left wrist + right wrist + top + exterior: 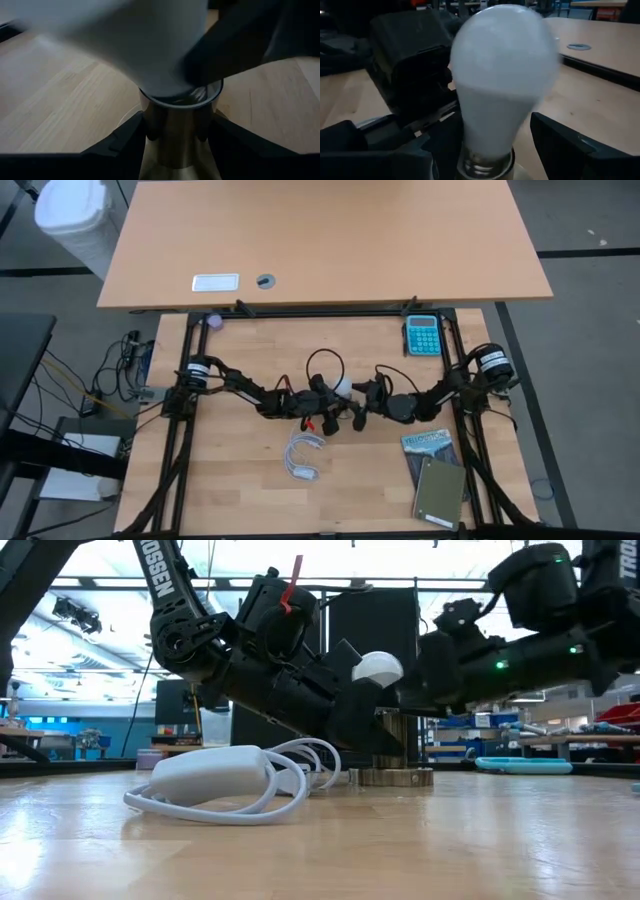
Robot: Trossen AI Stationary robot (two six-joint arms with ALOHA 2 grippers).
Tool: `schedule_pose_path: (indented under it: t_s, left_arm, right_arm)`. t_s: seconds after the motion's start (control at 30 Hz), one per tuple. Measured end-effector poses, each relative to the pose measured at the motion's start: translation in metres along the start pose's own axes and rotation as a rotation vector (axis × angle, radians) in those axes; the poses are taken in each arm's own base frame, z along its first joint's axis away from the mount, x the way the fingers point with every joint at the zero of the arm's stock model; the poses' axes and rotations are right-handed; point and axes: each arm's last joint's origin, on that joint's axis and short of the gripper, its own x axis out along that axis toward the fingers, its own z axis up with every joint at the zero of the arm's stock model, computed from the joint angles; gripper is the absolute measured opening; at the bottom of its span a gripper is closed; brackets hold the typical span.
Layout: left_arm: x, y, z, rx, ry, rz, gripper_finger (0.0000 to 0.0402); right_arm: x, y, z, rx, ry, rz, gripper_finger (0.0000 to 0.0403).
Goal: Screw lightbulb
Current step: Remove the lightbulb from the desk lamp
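The white lightbulb (502,75) stands upright with its screw base in a brass socket (177,125), which rests by its round foot (392,777) on the middle of the wooden table. My left gripper (177,145) reaches in from the table's left, low, and is shut on the socket. My right gripper (490,145) comes level from the right and is open. Its fingers (580,145) stand on either side of the bulb's neck, with table showing between one finger and the bulb. In the high view the bulb (343,387) shows between the two arms. My left gripper pinches the socket's upright brass barrel (165,125) between its two fingers (120,145), just below the rim where the bulb enters. The fingers come from the table's left, slanting slightly down. The socket stands upright with its foot on the table.
A coiled white cord with its plug block (210,775) lies near the front of the socket, toward the table's near edge (305,455). A teal calculator (422,335) sits far right. A booklet and a grey-green notebook (437,480) lie near right. A second desk (320,240) stands beyond.
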Motion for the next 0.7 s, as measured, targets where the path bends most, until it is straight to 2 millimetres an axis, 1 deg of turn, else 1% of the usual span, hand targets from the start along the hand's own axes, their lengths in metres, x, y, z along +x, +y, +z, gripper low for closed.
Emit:
schedule_pose_path:
  t_s: [0.23, 0.7]
  left_arm:
    - [0.0, 0.0, 0.0, 0.0, -0.001, 0.0, 0.0202]
    - [0.0, 0.0, 0.0, -0.008, -0.001, 0.0, 0.0202]
  right_arm:
    - [0.012, -0.001, 0.003, -0.027, 0.028, 0.006, 0.023]
    - [0.012, -0.002, 0.003, -0.029, 0.032, -0.002, 0.0228]
